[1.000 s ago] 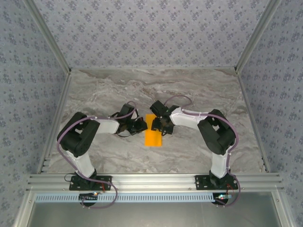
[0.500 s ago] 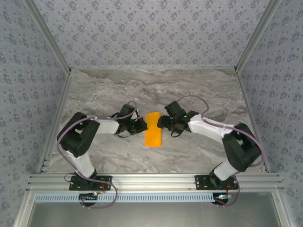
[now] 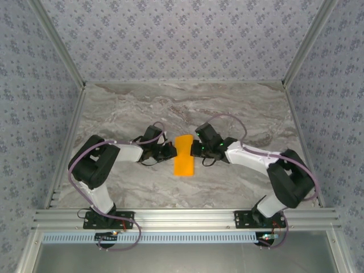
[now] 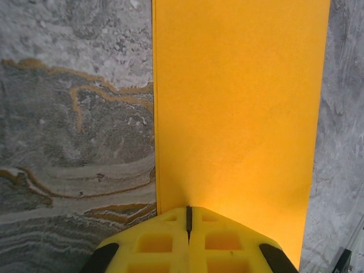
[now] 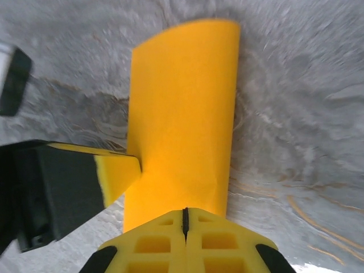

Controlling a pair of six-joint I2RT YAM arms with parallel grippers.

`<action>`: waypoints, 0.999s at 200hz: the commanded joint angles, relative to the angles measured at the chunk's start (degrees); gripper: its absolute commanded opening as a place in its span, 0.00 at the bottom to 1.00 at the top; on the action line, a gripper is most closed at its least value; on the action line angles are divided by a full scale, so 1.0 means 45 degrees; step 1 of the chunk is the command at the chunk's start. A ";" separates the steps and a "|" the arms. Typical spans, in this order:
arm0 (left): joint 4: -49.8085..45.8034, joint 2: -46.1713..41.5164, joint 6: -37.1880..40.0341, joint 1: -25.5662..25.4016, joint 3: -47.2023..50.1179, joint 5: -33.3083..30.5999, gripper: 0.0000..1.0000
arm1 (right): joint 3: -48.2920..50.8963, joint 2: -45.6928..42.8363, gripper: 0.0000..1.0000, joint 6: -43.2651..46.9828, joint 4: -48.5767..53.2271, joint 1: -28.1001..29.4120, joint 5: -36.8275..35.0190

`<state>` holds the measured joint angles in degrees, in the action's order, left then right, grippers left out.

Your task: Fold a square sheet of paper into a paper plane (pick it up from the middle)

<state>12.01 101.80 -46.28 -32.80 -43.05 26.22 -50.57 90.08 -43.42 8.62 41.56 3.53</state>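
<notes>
The orange sheet of paper (image 3: 183,162) lies about in the middle of the marbled table (image 3: 131,108), well clear of all four edges. It is folded down to a narrow strip whose long sides run from the near edge toward the far edge. Its far end looks a little broader than the rest, and from the right wrist that end shows a slight bow rather than lying dead flat. The two arms reach in from either side and meet at the strip. The left gripper (image 3: 172,151) comes in from the left edge's side and the right gripper (image 3: 194,149) from the right, both level with the far half of the paper. The left gripper's yellow fingers (image 4: 153,244) are clenched together, with only a thin dark seam between them, and their joined tip sits right at the paper's left long edge. The right gripper's fingers (image 5: 227,244) are clenched the same way, and their tip is raised above the table near the opposite long edge. From the right wrist, one of the left gripper's fingers (image 5: 116,170) shows as a yellow wedge with its point against the paper's edge. I cannot tell whether either pair has any paper nipped between its fingers.
</notes>
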 commanded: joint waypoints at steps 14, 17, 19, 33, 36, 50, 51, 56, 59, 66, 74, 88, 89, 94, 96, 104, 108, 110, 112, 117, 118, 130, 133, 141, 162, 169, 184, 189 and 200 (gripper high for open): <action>-0.2976 0.1240 0.0476 -0.0048 0.0778 -0.2039 0.00 | -0.1067 0.1435 0.00 0.0127 -0.0532 0.0449 0.0359; -0.2981 0.1240 0.0470 -0.0047 0.0797 -0.2045 0.00 | -0.1117 0.1525 0.00 0.0075 -0.0571 0.0451 0.0369; -0.2981 0.1244 0.0463 -0.0044 0.0797 -0.2054 0.00 | -0.1148 0.1603 0.00 0.0063 -0.0594 0.0452 0.0378; -0.2962 0.1260 0.0443 -0.0045 0.0827 -0.2067 0.00 | -0.1333 0.2037 0.00 -0.0120 -0.0699 0.0416 0.0450; -0.2942 0.1257 0.0451 -0.0047 0.0839 -0.2058 0.00 | -0.1377 0.2135 0.00 -0.0149 -0.0731 0.0396 0.0493; -0.2904 0.1284 0.0437 -0.0041 0.0845 -0.2038 0.00 | -0.1509 0.2518 0.00 -0.0221 -0.0878 0.0326 0.0730; -0.2903 0.1284 0.0429 -0.0039 0.0840 -0.2047 0.00 | -0.1523 0.2529 0.00 -0.0228 -0.0879 0.0321 0.0734; -0.2908 0.1272 0.0423 -0.0053 0.0836 -0.2047 0.00 | -0.1597 0.2687 0.00 -0.0261 -0.0876 0.0310 0.0818; -0.2921 0.1295 0.0422 -0.0041 0.0838 -0.2024 0.00 | -0.1627 0.2751 0.00 -0.0284 -0.0875 0.0283 0.0859; -0.2919 0.1298 0.0433 -0.0051 0.0836 -0.2018 0.00 | -0.1704 0.2911 0.00 -0.0279 -0.0883 0.0249 0.0948; -0.2938 0.1304 0.0436 -0.0052 0.0821 -0.2017 0.00 | -0.1771 0.3067 0.00 -0.0294 -0.0917 0.0208 0.1021; -0.2996 0.1337 0.0446 -0.0051 0.0814 -0.2037 0.00 | -0.1797 0.3291 0.00 -0.0356 -0.0997 0.0126 0.1218; -0.3008 0.1340 0.0453 -0.0054 0.0805 -0.2037 0.00 | -0.1793 0.3306 0.00 -0.0354 -0.1007 0.0133 0.1232; -0.3037 0.1360 0.0460 -0.0056 0.0786 -0.2037 0.00 | -0.1791 0.3356 0.00 -0.0366 -0.1048 0.0078 0.1304; -0.3054 0.1362 0.0461 -0.0056 0.0779 -0.2042 0.00 | -0.1776 0.3398 0.00 -0.0370 -0.1055 0.0080 0.1320; -0.3096 0.1397 0.0482 -0.0041 0.0777 -0.2086 0.00 | -0.1724 0.3482 0.00 -0.0391 -0.1113 0.0006 0.1421; -0.3116 0.1406 0.0495 -0.0051 0.0777 -0.2096 0.00 | -0.1685 0.3517 0.00 -0.0393 -0.1134 -0.0046 0.1468; -0.3127 0.1412 0.0484 -0.0045 0.0782 -0.2106 0.00 | -0.1666 0.3531 0.00 -0.0406 -0.1135 -0.0054 0.1488; -0.3145 0.1409 0.0491 -0.0048 0.0764 -0.2118 0.00 | -0.1642 0.3550 0.00 -0.0409 -0.1149 -0.0075 0.1512; -0.3203 0.1424 0.0487 -0.0051 0.0758 -0.2161 0.00 | -0.1587 0.3558 0.00 -0.0405 -0.1155 -0.0132 0.1567; -0.3209 0.1432 0.0483 -0.0053 0.0758 -0.2167 0.00 | -0.1572 0.3557 0.00 -0.0398 -0.1155 -0.0153 0.1573; -0.3359 0.1460 0.0471 -0.0050 0.0757 -0.2283 0.00 | -0.1283 0.3522 0.00 -0.0377 -0.1284 -0.0266 0.1721; -0.3380 0.1453 0.0462 -0.0040 0.0772 -0.2336 0.00 | -0.1183 0.3517 0.00 -0.0367 -0.1324 -0.0307 0.1780; -0.3499 0.1459 0.0443 -0.0037 0.0758 -0.2433 0.00 | -0.0917 0.3435 0.00 -0.0333 -0.1475 -0.0418 0.1914; -0.3789 0.1443 0.0432 -0.0040 0.0772 -0.2699 0.00 | 0.0019 0.3120 0.00 -0.0211 -0.1885 -0.0782 0.2175; -0.3885 0.1456 0.0436 -0.0044 0.0787 -0.2795 0.00 | 0.0390 0.2927 0.00 -0.0137 -0.2004 -0.0934 0.2210; -0.4005 0.1480 0.0423 -0.0056 0.0872 -0.2925 0.00 | 0.1312 0.2412 0.00 0.0103 -0.2443 -0.1289 0.2290; -0.4062 0.1467 0.0404 -0.0037 0.0948 -0.2965 0.00 | 0.1588 0.2248 0.00 0.0179 -0.2515 -0.1417 0.2319; -0.3993 0.1480 0.0372 -0.0054 0.1131 -0.3031 0.00 | 0.2121 0.1900 0.00 0.0265 -0.2627 -0.1783 0.2410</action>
<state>10.41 102.17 -46.28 -33.19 -43.42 24.82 -47.16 100.99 -43.99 -6.57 37.04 15.18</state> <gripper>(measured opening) 0.053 0.066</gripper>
